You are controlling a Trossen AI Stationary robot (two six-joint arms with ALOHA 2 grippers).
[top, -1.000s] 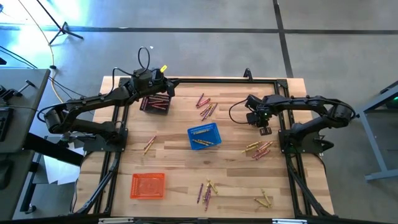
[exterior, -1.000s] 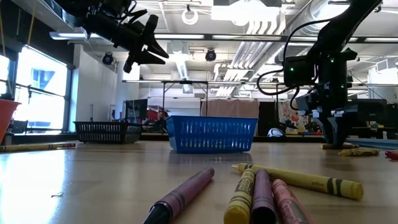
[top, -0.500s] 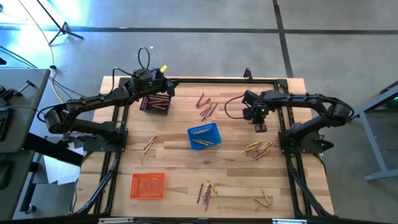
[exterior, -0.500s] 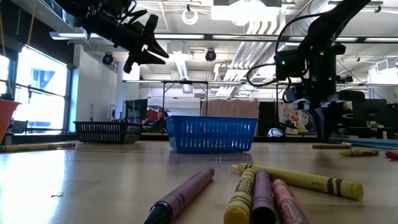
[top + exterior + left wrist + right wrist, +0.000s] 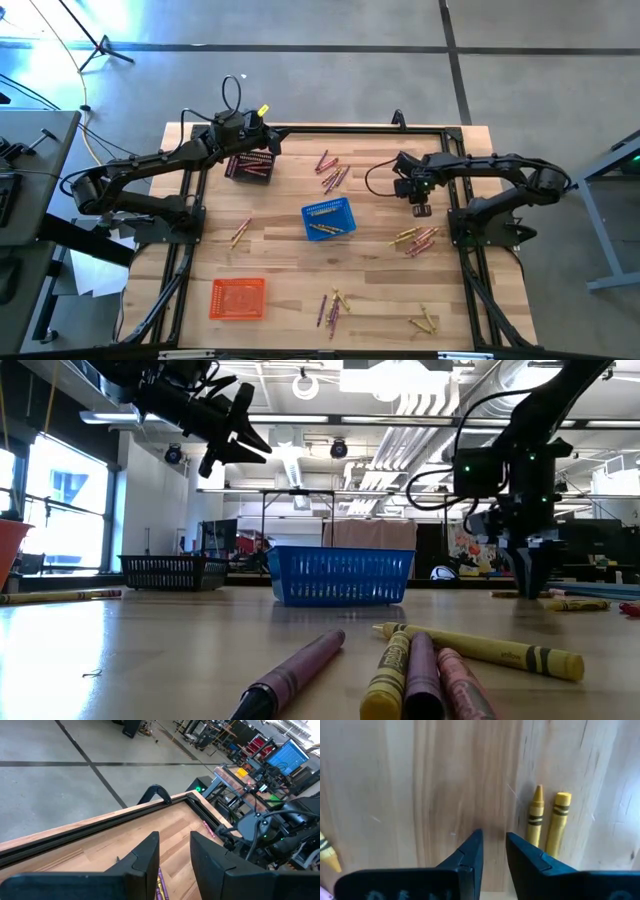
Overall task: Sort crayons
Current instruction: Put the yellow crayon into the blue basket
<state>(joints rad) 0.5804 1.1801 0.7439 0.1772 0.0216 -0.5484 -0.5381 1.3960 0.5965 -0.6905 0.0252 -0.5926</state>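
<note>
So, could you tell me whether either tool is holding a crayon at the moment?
Neither. The right tool points down at bare wood, fingers empty; the left tool is empty too.

The high view looks straight down from well above, taking in the whole desk [image 5: 380,250], both arms and the floor around. The low view sits at desk-top level, very near a few crayons [image 5: 420,670], facing level across the desk into the room; it shares the blue basket [image 5: 328,220] with the high view. The left wrist view looks past its own fingers [image 5: 145,857] from above the desk's far edge toward the room. The right wrist view points down at the wood from close, showing two yellow crayons [image 5: 547,820].
</note>
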